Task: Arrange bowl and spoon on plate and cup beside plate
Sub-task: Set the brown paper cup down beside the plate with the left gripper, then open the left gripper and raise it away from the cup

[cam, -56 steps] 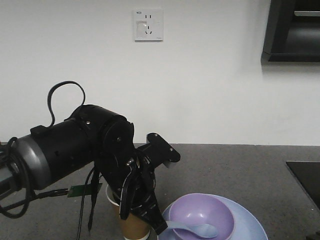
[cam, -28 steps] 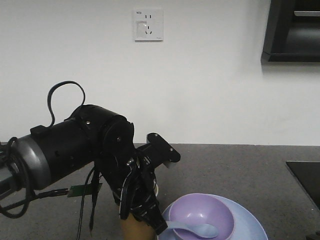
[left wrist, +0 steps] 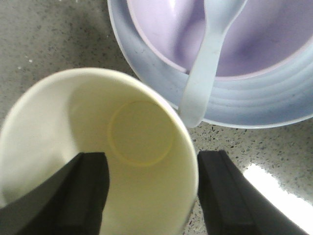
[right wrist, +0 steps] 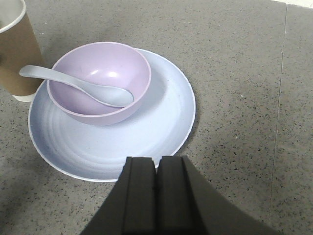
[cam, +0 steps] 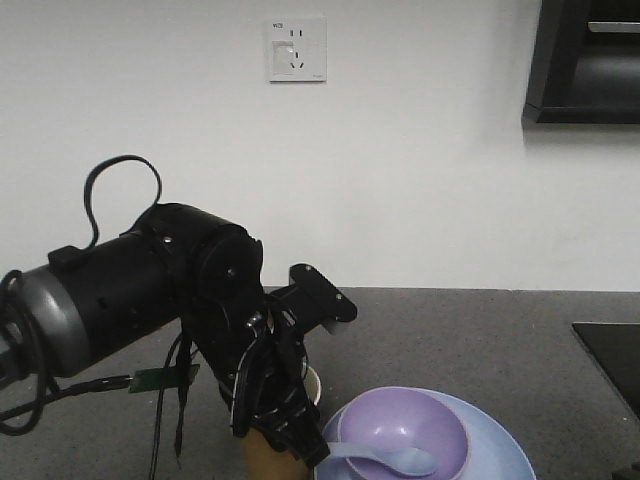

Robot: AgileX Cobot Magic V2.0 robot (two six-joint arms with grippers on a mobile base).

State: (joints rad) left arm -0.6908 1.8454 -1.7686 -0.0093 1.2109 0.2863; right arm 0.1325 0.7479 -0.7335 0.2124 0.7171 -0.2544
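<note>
In the last second the left arm has risen a little and drawn back, so the cup (left wrist: 98,147) now shows its white rim in the front view; I judge it released beside the plate (right wrist: 161,117). The left claw (left wrist: 151,196) is spread, one finger inside the cup and one outside. The bowl (right wrist: 100,78) holds the spoon (right wrist: 78,85). The right claw (right wrist: 156,196) is pressed together, empty.

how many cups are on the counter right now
1. The cup stands upright on the counter, right beside the plate, with the left gripper fingers either side of its rim. None other shows, though the arm hides some counter in the front view.
</note>
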